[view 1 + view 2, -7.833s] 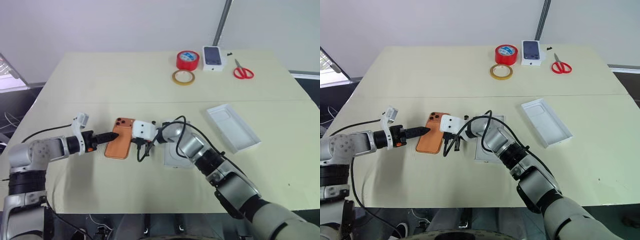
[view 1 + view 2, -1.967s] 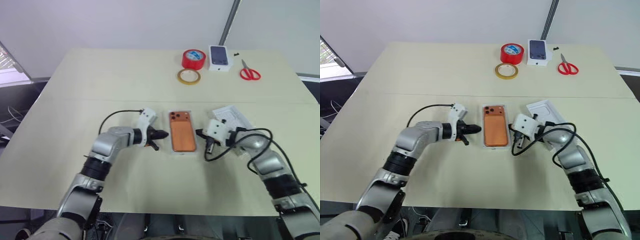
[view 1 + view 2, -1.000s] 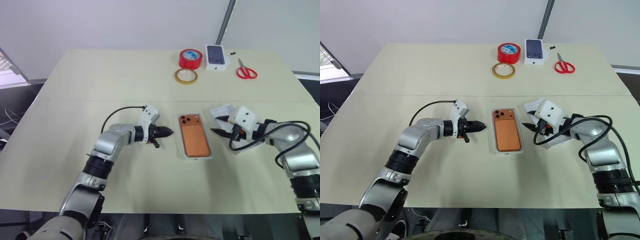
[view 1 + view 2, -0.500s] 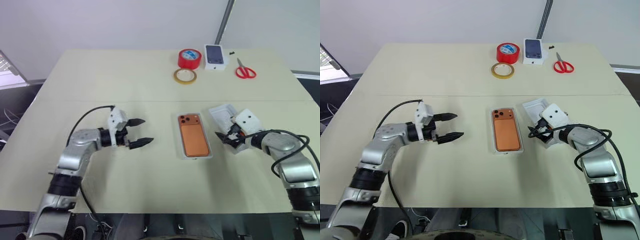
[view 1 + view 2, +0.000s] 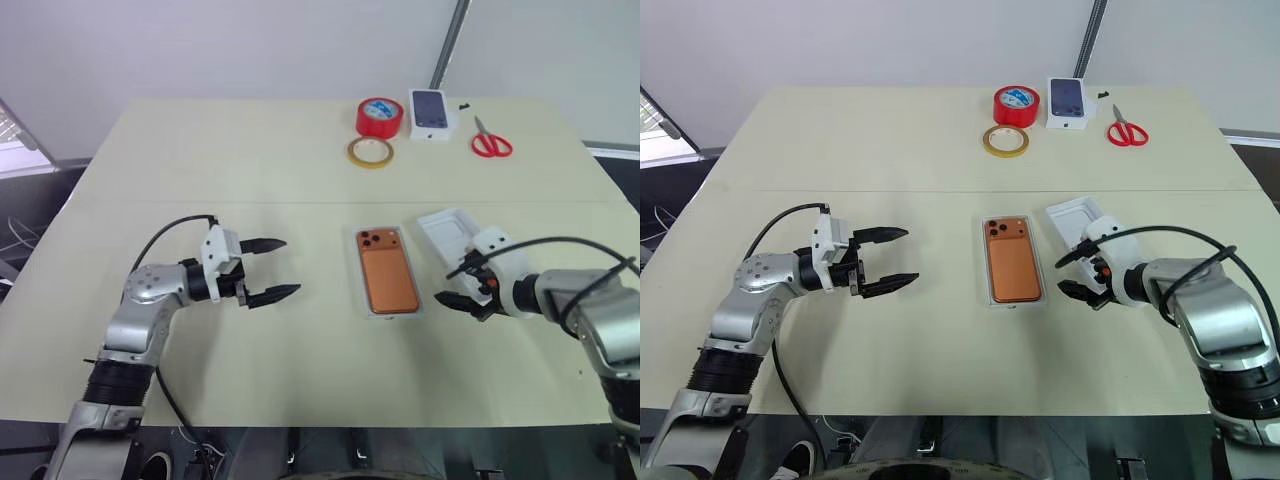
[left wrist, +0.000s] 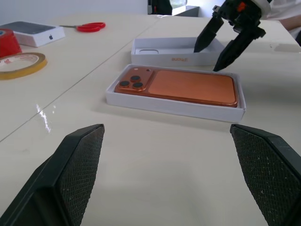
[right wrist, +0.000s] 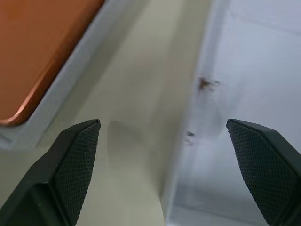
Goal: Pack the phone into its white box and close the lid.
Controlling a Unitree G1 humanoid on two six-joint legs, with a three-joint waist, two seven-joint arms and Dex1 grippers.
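Head views: noted copper-orange phone (image 5: 388, 283) lying back-up inside the white box (image 5: 392, 312) near table (image 5: 250, 160) centre, camera cluster at the far end. Saw lid (image 5: 446, 229) just right of the box, open side up, apart from it. Logged red tape roll (image 5: 377, 116), tan tape ring (image 5: 370, 152), small white box with phone picture (image 5: 431, 112) and red scissors (image 5: 491, 143) along the far edge. Found left gripper (image 5: 268, 268) well left of the box, spread wide, holding nothing. Found right gripper (image 5: 463, 291) at the lid's near end, spread, empty.

Left wrist view: showed box wall height and phone (image 6: 181, 87) seated flush; right gripper (image 6: 219, 43) poised over the lid (image 6: 171, 52), touching nothing seen.

Right wrist view: showed close-up gap of bare table between box corner (image 7: 56, 106) and lid wall (image 7: 197, 108); own fingers (image 7: 75, 165) wide apart, gripping nothing.
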